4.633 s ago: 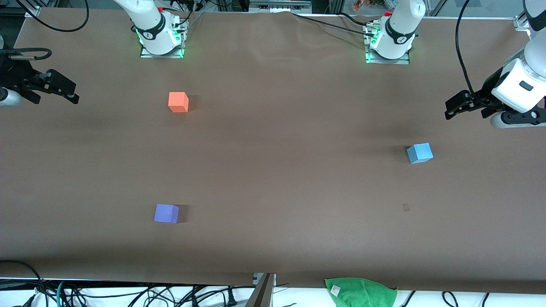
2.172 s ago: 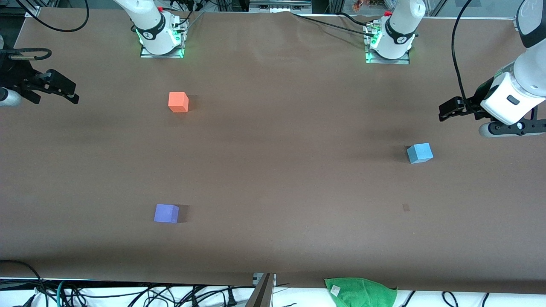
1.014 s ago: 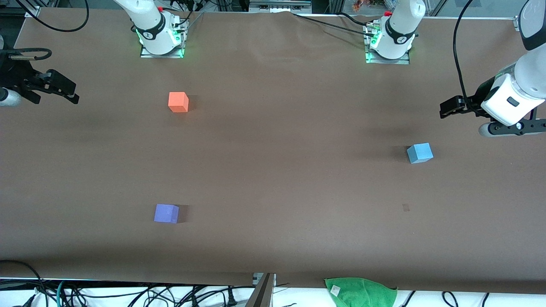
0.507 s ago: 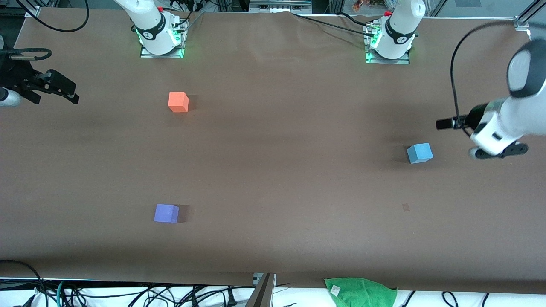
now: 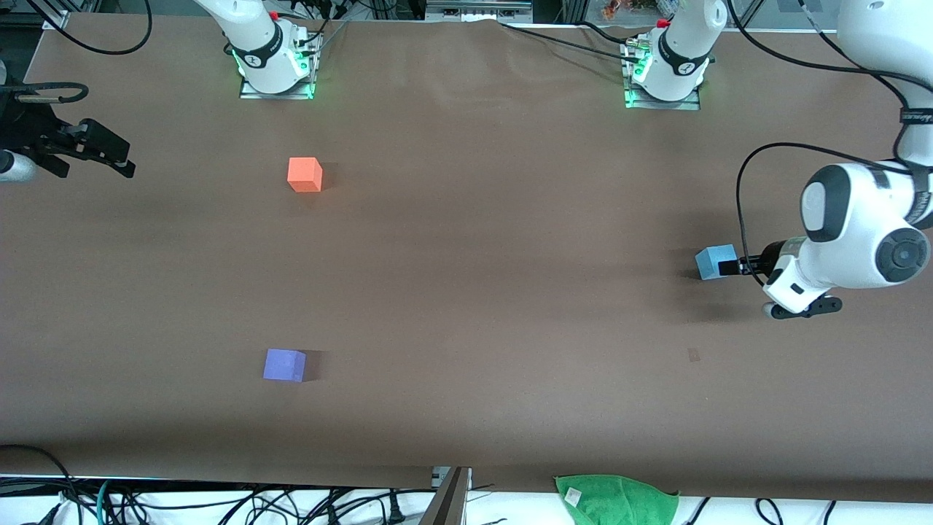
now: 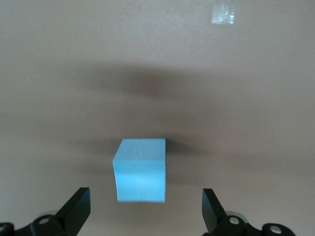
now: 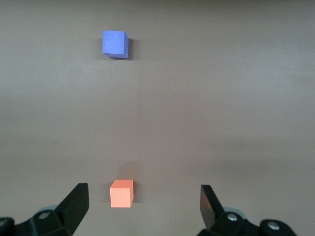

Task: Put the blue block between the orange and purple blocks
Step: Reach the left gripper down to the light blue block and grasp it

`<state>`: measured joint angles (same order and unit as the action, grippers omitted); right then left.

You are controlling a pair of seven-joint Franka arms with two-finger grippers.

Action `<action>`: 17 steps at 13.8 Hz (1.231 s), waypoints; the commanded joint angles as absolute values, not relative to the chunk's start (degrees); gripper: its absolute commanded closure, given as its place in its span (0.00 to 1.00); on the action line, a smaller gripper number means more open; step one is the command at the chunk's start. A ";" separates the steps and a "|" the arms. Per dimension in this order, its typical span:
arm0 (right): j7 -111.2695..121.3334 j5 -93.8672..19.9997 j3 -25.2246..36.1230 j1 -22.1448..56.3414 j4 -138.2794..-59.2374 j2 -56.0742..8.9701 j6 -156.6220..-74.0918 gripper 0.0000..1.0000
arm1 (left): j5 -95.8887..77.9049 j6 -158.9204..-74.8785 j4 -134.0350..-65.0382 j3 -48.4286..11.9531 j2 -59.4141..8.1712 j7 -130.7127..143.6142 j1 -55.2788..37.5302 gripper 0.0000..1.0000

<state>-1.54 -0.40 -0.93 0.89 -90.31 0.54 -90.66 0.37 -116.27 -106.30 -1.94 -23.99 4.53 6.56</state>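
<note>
left end effector [image 6: 145, 216] wide above blue block [image 6: 140, 169]

Even overhead light falls softly on the matte brown tabletop [image 5: 466, 292]. Each small cube casts a short dark shadow. A pale glare patch [image 6: 222, 12] shows in the left wrist view.

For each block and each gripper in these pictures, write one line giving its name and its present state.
blue block: on the table, not gripped.
orange block: on the table, untouched.
purple block: on the table, untouched.
left gripper: open, above the blue block.
right gripper: open, waiting at the right arm's end.
</note>
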 commanded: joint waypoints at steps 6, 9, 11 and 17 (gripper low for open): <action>-1.23 0.09 -1.49 0.09 -89.21 0.18 -89.82 0.00 | 5.18 -142.01 -123.65 -2.29 -23.81 2.72 7.47 0.03; -1.32 0.00 -1.41 0.09 -89.21 0.09 -89.91 0.00 | 5.19 -143.09 -124.63 -2.29 -24.43 2.81 7.56 0.56; -1.49 0.00 -1.49 0.26 -89.12 0.17 -90.00 0.00 | 5.19 -141.86 -124.10 -2.37 -24.08 2.90 7.47 0.74; -1.58 -0.09 -1.58 0.18 -89.12 0.09 -90.26 0.00 | 5.19 -120.74 -108.77 -6.40 -20.91 3.69 5.63 0.73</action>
<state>-1.55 -0.40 -0.93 0.85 -90.31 0.52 -90.67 4.22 -132.02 -117.44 -4.06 -22.10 3.29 6.79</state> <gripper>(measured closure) 0.000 0.388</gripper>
